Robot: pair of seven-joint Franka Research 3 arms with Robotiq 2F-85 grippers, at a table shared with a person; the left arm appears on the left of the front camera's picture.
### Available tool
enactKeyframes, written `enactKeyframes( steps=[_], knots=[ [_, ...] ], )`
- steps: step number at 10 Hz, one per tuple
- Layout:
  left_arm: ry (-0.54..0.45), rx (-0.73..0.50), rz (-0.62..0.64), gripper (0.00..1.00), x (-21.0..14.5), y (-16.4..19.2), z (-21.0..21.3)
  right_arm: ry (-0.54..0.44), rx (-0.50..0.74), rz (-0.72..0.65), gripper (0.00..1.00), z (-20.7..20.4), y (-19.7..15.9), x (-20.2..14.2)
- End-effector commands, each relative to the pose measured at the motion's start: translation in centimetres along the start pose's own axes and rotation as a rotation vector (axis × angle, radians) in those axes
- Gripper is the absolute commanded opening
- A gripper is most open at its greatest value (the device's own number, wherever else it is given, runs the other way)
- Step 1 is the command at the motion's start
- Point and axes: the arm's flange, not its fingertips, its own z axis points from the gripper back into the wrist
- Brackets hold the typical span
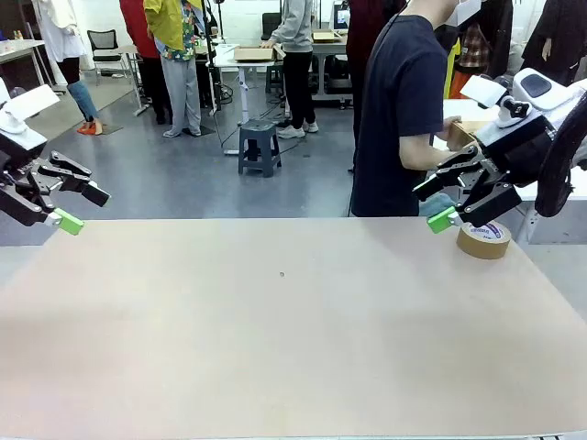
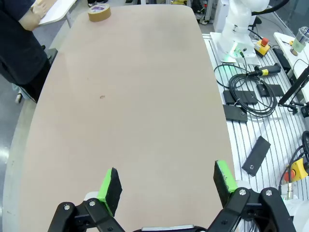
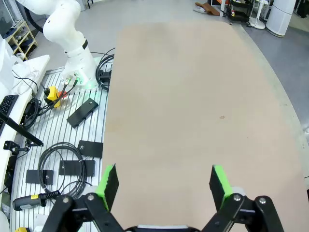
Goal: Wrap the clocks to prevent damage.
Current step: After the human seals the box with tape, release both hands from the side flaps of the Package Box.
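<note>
The clocks are out of view. My left gripper (image 1: pixel 81 207) hangs open above the table's left edge, nothing between its green pads; it also appears in its own wrist view (image 2: pixel 166 181). My right gripper (image 1: pixel 437 203) hangs open over the far right corner, just above and left of a roll of brown tape (image 1: pixel 483 240); its wrist view (image 3: pixel 164 180) shows bare table between the fingers. The tape roll (image 2: pixel 99 13) also lies at the far end in the left wrist view. A person in a dark shirt (image 1: pixel 399 110) stands at the far side, turned toward a side table.
The tan table top (image 1: pixel 275 321) is bare apart from the tape roll and a small dark speck (image 1: pixel 282 273). Cables and black parts (image 2: pixel 251 94) lie on the slatted base beside the table. A grey stool (image 1: pixel 260 147) and other people stand farther back.
</note>
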Motion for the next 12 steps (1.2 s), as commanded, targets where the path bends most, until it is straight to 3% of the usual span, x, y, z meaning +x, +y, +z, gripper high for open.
enactKeyframes(
  steps=[1,2,3,5,7,10,12],
  knots=[
    [-0.131,0.021,0.051,1.00,0.0,0.4,0.9,0.000,0.000,0.000,1.00,0.0,0.0,0.0],
    [-0.224,0.027,0.075,1.00,-0.3,0.6,1.6,-0.147,-0.021,-0.013,1.00,1.3,-0.5,-0.7],
    [-0.307,0.014,0.082,1.00,-0.8,0.6,2.6,-0.252,0.022,-0.003,1.00,2.7,-0.8,-2.0],
    [-0.427,0.040,0.105,1.00,-2.2,0.9,4.5,-0.464,-0.015,-0.038,1.00,5.7,-1.2,-5.3],
    [-0.456,0.057,0.165,1.00,-4.3,1.8,4.7,-0.536,-0.050,-0.069,1.00,7.0,-0.4,-8.2],
    [-0.482,0.107,0.219,1.00,-6.7,2.7,4.8,-0.553,-0.068,-0.090,1.00,7.7,1.0,-10.9],
    [-0.533,0.142,0.133,1.00,-6.5,2.4,5.4,-0.535,-0.042,-0.086,1.00,7.6,0.6,-10.7]
  ],
)
